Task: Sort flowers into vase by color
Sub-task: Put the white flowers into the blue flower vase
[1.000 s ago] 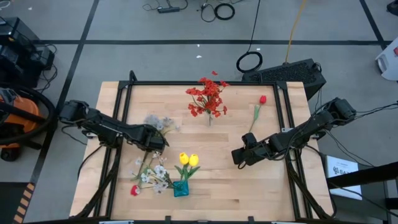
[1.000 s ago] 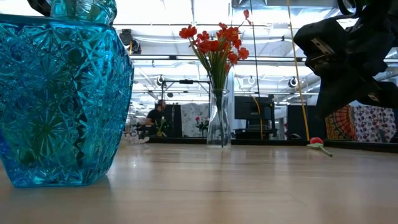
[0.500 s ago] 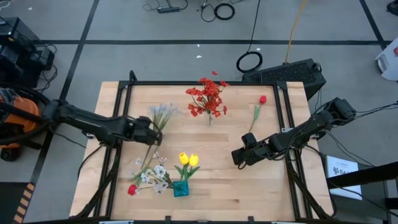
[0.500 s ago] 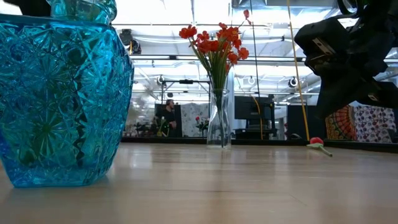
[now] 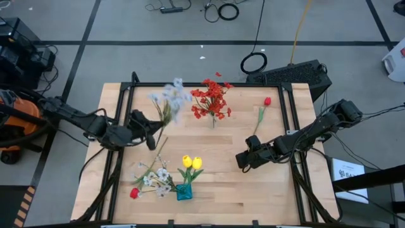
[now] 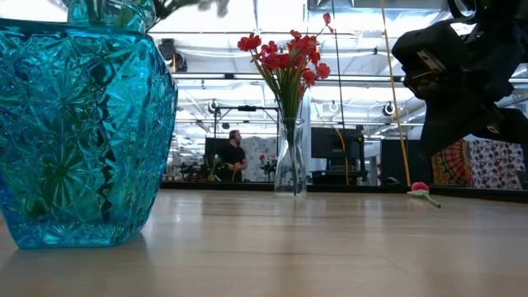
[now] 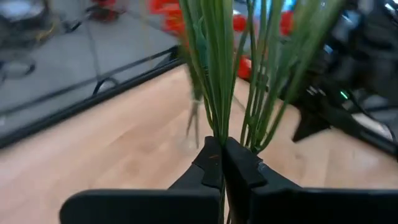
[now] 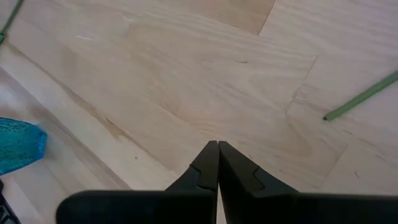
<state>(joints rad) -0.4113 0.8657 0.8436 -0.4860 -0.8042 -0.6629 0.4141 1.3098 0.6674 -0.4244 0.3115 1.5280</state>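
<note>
My left gripper (image 5: 150, 134) is at the table's left middle, shut on a pale white-lavender spray (image 5: 171, 98) whose heads stand up, toward the far edge. Red sprays (image 5: 212, 101) stand in a clear vase (image 6: 290, 157) at the far middle. Two yellow tulips (image 5: 192, 163) stand in a blue vase (image 5: 184, 191) at the near edge. More pale sprays (image 5: 155, 180) and a red bud (image 5: 134, 192) lie on the table beside it. A single red bud (image 5: 267, 101) lies at the far right. My right gripper (image 5: 240, 158) is shut and empty, right of centre. My left gripper pinches several thin green stems (image 7: 219, 127) of the pale spray together between its two fingers. The stems rise out of the fingertips and fan apart toward the flower heads. The spray is lifted clear of the table, heads up and leaning toward the far edge.
A black frame rail (image 5: 126, 95) runs along the table's edges. Bare wood lies in the table's middle between the two vases and my right gripper (image 8: 217, 144). A person (image 6: 235, 153) stands far off in the room behind the table.
My left gripper has risen high over the table and tipped upward with the pale spray. The spray has swung from lying low over the table to standing up, its heads moving toward the far edge.
</note>
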